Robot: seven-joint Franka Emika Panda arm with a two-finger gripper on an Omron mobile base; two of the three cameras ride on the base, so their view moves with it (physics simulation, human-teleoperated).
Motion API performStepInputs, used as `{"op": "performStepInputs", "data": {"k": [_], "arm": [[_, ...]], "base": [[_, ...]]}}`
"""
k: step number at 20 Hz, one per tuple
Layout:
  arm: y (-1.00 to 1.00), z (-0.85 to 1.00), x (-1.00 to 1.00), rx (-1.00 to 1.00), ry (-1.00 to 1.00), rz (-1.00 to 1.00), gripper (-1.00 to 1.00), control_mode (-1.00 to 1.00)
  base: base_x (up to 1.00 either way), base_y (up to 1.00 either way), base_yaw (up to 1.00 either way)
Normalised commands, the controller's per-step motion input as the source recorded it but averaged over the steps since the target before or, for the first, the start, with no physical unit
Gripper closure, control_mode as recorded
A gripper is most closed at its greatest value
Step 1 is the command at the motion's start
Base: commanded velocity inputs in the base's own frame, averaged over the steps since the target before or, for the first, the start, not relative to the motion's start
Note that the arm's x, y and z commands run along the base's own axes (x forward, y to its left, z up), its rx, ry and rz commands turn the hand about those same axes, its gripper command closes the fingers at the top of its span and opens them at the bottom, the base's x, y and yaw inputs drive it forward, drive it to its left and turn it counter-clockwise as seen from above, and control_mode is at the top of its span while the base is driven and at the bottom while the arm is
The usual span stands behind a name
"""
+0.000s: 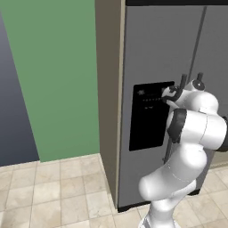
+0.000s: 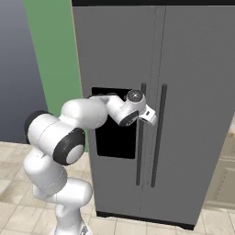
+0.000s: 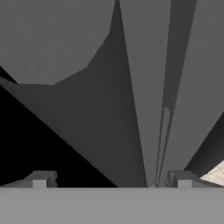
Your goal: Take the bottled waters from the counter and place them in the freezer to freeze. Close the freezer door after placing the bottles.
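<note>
Right in front of the freezer door (image 2: 117,110), the gripper (image 3: 111,179) has its two fingers wide apart and holds nothing. In the hand view, the door's dark bar handle (image 3: 131,113) runs up between them. The right base view shows the gripper beside that handle, near the black panel (image 2: 114,137). The left base view shows small pale marks on the panel, too blurry to read. The freezer (image 1: 151,53) is shut.

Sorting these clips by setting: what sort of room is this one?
Most likely a kitchen, rendered: a tall grey side-by-side fridge whose freezer door carries a black dispenser panel, on a beige tiled floor.
</note>
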Motion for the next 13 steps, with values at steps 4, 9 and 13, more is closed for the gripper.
{"op": "performStepInputs", "data": {"k": [4, 9, 13], "arm": [[0.0, 0.0, 0.49, 0.0, 0.0, 0.0, -1.0, -1.0], [0.0, 0.0, 0.44, 0.0, 0.0, 0.0, -1.0, -1.0], [0.0, 0.0, 0.41, 0.0, 0.0, 0.0, -1.0, -1.0]], "base": [[0.0, 0.0, 0.0], [0.0, 0.0, 0.0], [0.0, 0.0, 0.0]]}}
